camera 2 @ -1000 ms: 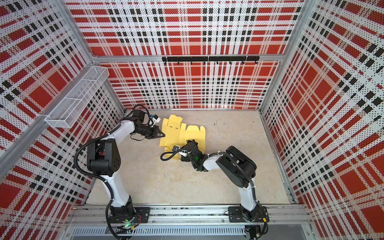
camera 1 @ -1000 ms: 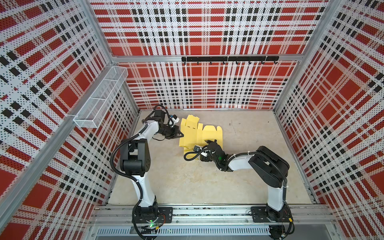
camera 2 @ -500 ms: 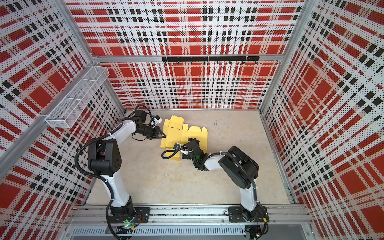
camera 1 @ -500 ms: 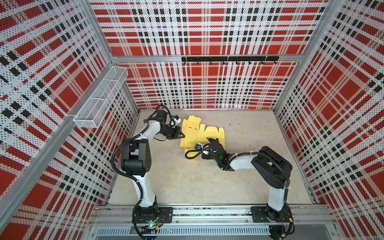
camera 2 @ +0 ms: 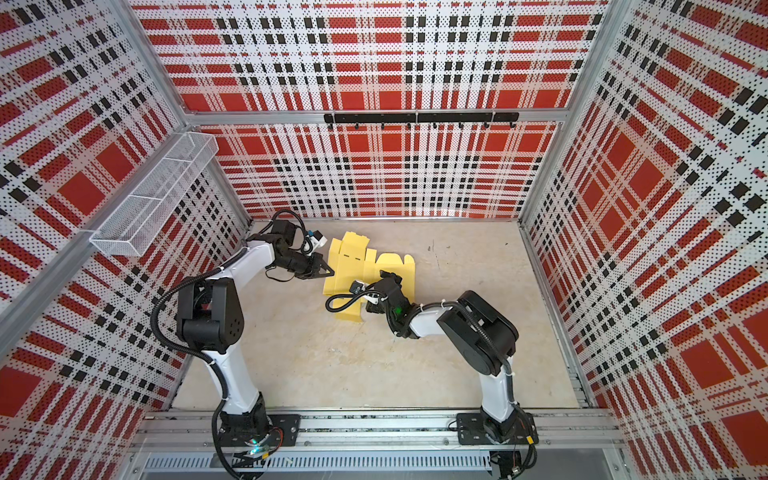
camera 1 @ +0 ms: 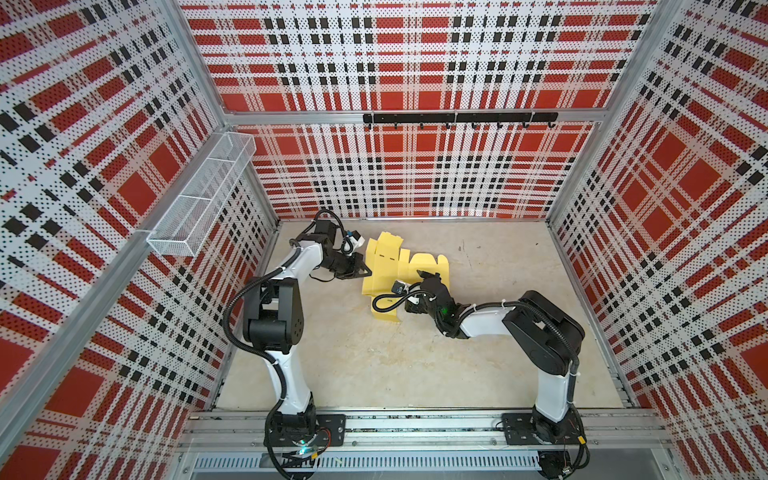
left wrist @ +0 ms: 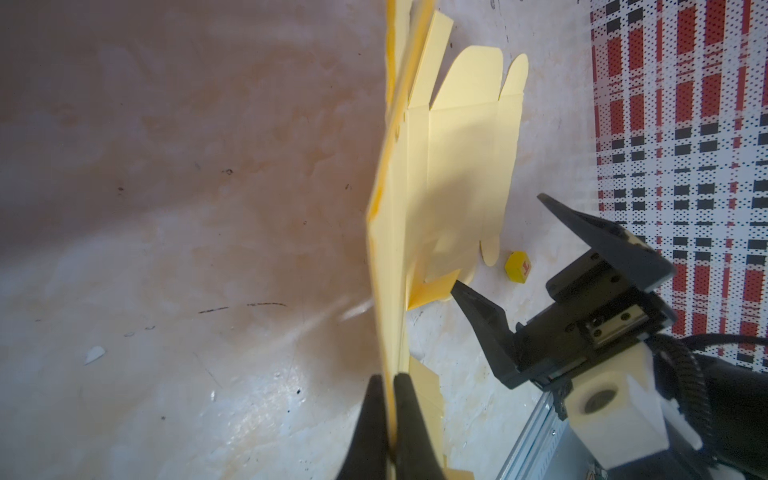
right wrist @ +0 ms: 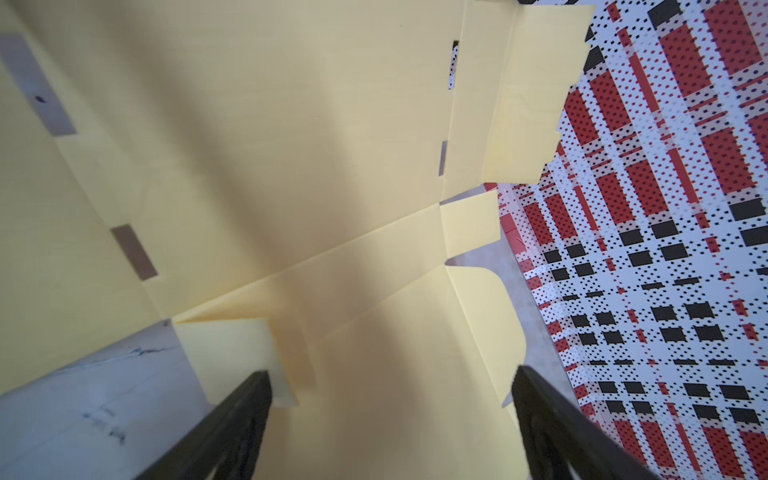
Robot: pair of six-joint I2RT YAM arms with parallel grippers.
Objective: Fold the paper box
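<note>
left gripper (left wrist: 388, 376) pinched left edge of paper box (camera 1: 384, 266) | right gripper (right wrist: 390, 372) spread wide over its right panel | box far-centre on table (camera 1: 498, 353)

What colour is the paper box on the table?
The paper box is plain pale yellow all over; it shows best in the right wrist view.

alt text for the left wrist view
The left hand is shut on the edge of the pale yellow paper box, a die-cut sheet with flaps. The right hand, open, reaches toward it near a tiny yellow cube.
</note>
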